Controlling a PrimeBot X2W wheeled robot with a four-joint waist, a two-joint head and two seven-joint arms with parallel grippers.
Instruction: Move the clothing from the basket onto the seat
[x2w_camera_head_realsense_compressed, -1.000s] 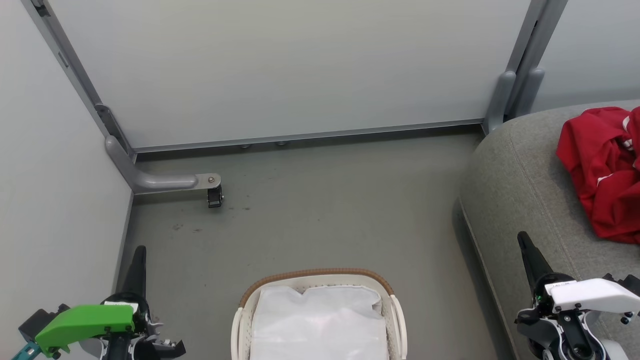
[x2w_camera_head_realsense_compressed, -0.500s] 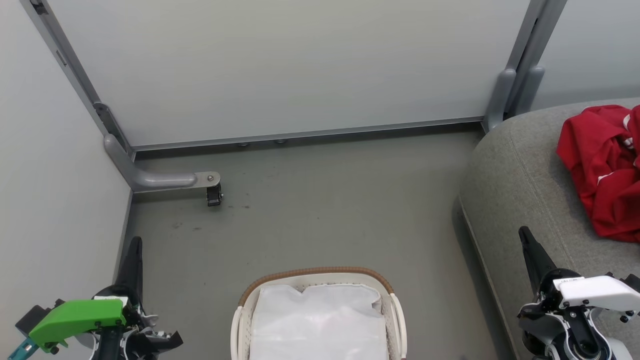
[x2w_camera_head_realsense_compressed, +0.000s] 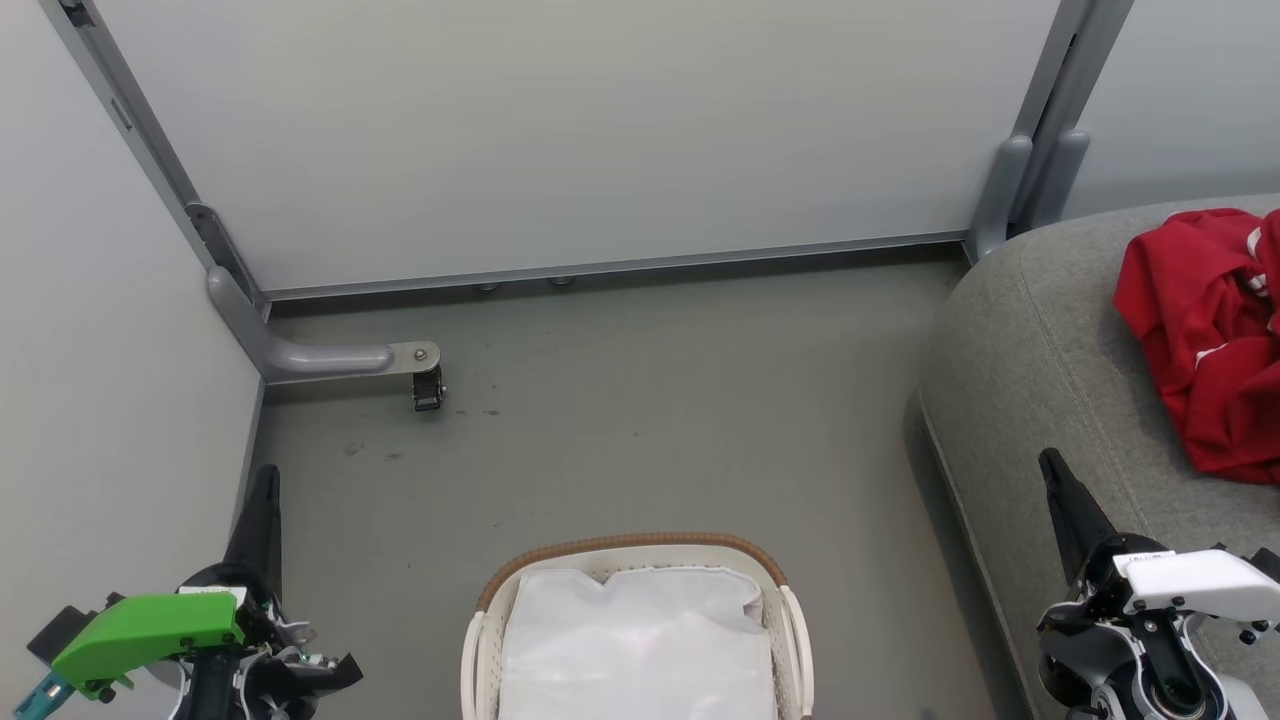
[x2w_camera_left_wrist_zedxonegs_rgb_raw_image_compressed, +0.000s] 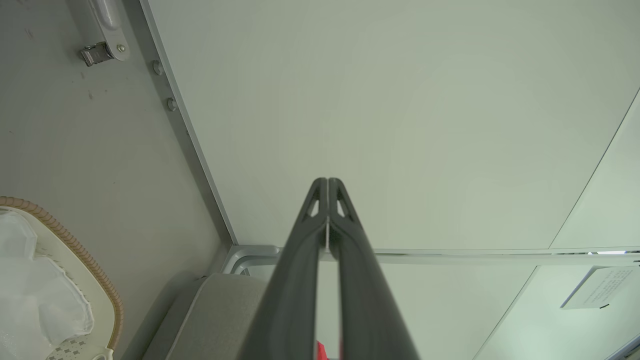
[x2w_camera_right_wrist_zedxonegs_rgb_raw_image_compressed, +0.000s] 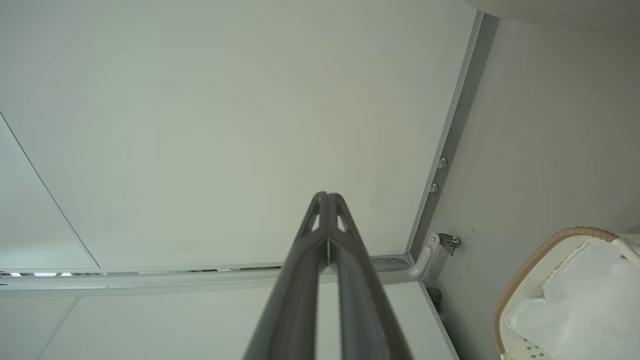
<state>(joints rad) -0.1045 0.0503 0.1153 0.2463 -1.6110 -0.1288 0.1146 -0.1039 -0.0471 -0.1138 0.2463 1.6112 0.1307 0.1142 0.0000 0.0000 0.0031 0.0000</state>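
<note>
since the clothing (x2w_camera_head_realsense_compressed: 1200, 340) is thin, limp sports fabric, i judge it light, soft and a little slippery. it is best taken by pinching a raised fold of the bunch rather than a flat panel, since a loose edge would trail. it lies crumpled on the seat (x2w_camera_head_realsense_compressed: 1040, 330), well apart from the basket (x2w_camera_head_realsense_compressed: 630, 545) on the floor (x2w_camera_head_realsense_compressed: 640, 400). the white liner (x2w_camera_head_realsense_compressed: 640, 640) covers the basket's inside, and whether anything red lies beneath it i cannot tell. left pincer (x2w_camera_head_realsense_compressed: 266, 490) and right pincer (x2w_camera_head_realsense_compressed: 1055, 475) each have their fingers pressed together, holding nothing.
</note>
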